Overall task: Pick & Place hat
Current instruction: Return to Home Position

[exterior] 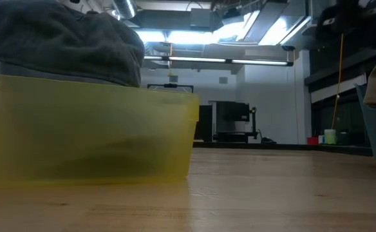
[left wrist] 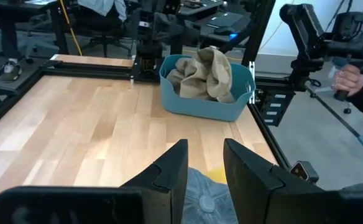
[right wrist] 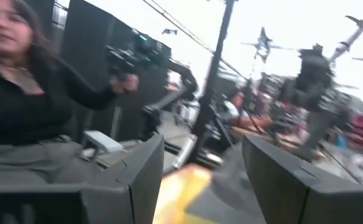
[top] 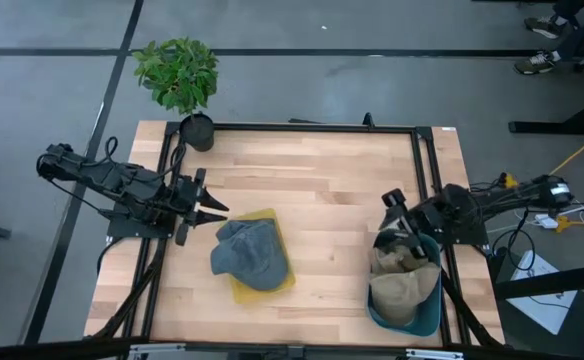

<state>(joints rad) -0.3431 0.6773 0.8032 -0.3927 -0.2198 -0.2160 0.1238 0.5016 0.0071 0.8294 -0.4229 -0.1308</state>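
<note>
- The table (top: 322, 180) is pale wood laid in narrow strips, smooth, with a soft satin sheen in the low view.
- The yellow bin (exterior: 85, 129) is translucent plastic, smooth-walled and faintly glossy.
- The blue caps (top: 250, 252) are matt grey-blue woven cloth, soft and creased, with stitched seams showing in the left wrist view.
- The teal bin (left wrist: 194, 106) is opaque, smooth plastic with a dull shine.
- The tan caps (left wrist: 206, 71) are matt cloth, limp and crumpled.
- The frame (top: 312, 127) around the table looks like black metal rail with a matt finish.
- The left gripper (left wrist: 204, 148) has fingers (left wrist: 169, 177) of dark, smooth, matt material, seemingly plastic; the right gripper (right wrist: 203, 149) looks the same.
</note>
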